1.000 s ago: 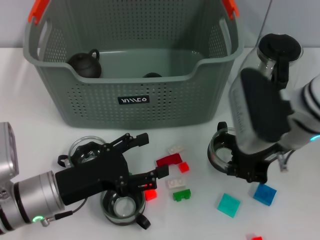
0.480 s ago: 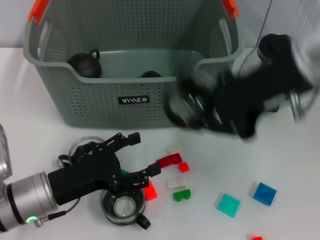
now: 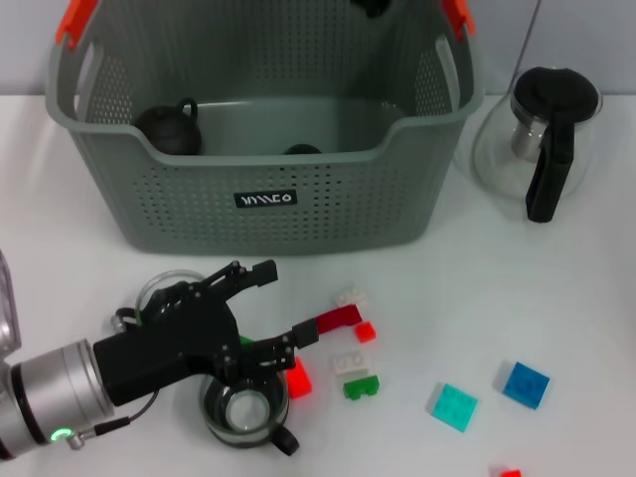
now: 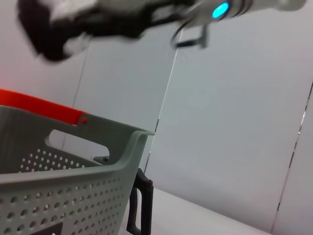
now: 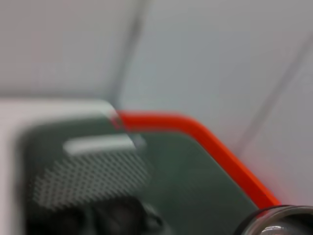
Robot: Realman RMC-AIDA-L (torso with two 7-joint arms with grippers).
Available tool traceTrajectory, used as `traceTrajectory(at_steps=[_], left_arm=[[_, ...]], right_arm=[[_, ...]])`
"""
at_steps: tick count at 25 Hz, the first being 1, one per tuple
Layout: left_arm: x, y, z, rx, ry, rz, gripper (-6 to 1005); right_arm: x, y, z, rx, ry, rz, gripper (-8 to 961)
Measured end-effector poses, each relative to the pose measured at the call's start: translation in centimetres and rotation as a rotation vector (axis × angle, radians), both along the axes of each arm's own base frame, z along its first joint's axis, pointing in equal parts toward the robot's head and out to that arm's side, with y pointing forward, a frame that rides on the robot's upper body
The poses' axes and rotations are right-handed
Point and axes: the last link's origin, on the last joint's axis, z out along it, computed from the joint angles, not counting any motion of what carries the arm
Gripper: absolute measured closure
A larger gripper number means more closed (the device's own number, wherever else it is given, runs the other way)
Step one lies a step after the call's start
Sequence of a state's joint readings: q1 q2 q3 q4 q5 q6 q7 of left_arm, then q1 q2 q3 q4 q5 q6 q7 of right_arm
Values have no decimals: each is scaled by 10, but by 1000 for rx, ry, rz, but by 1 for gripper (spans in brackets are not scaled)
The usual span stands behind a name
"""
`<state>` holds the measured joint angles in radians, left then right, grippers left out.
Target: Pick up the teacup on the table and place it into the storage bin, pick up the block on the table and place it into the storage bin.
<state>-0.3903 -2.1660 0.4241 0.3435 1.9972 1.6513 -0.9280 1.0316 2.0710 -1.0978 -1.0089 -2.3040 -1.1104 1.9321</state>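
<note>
The grey-green storage bin (image 3: 298, 189) stands at the back of the table. A glass teacup (image 3: 238, 410) sits at the front left, and a second one (image 3: 167, 290) is behind it. My left gripper (image 3: 285, 303) hovers low over them, open and empty. Small blocks lie in front of the bin: red (image 3: 336, 318), white (image 3: 349, 295), green (image 3: 361, 388), teal (image 3: 453, 406) and blue (image 3: 524, 384). My right gripper (image 3: 373, 6) is above the bin's far edge, nearly out of the head view. Its wrist view shows a glass rim (image 5: 274, 220) close by, over the bin's orange clip (image 5: 205, 142).
A dark teapot (image 3: 169, 127) and another dark item (image 3: 303, 150) lie inside the bin. A glass pitcher with a black lid and handle (image 3: 542, 139) stands to the right of the bin. The left wrist view shows the bin wall (image 4: 73, 196) and the pitcher's handle (image 4: 139, 205).
My right arm lifted the glass teacup from the table right of centre and swung it up over the bin, almost leaving the head view. My left gripper shifted only slightly.
</note>
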Motion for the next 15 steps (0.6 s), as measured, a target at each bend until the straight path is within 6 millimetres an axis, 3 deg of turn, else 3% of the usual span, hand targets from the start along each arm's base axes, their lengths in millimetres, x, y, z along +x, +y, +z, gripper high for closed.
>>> traceTrajectory(at_steps=[5, 15], left_arm=[[1, 0, 0, -1, -2, -4, 49], [1, 1, -1, -1, 0, -3, 49]], right_arm=[[32, 23, -35, 71, -112, -44, 881], [59, 21, -59, 69, -196, -60, 862]])
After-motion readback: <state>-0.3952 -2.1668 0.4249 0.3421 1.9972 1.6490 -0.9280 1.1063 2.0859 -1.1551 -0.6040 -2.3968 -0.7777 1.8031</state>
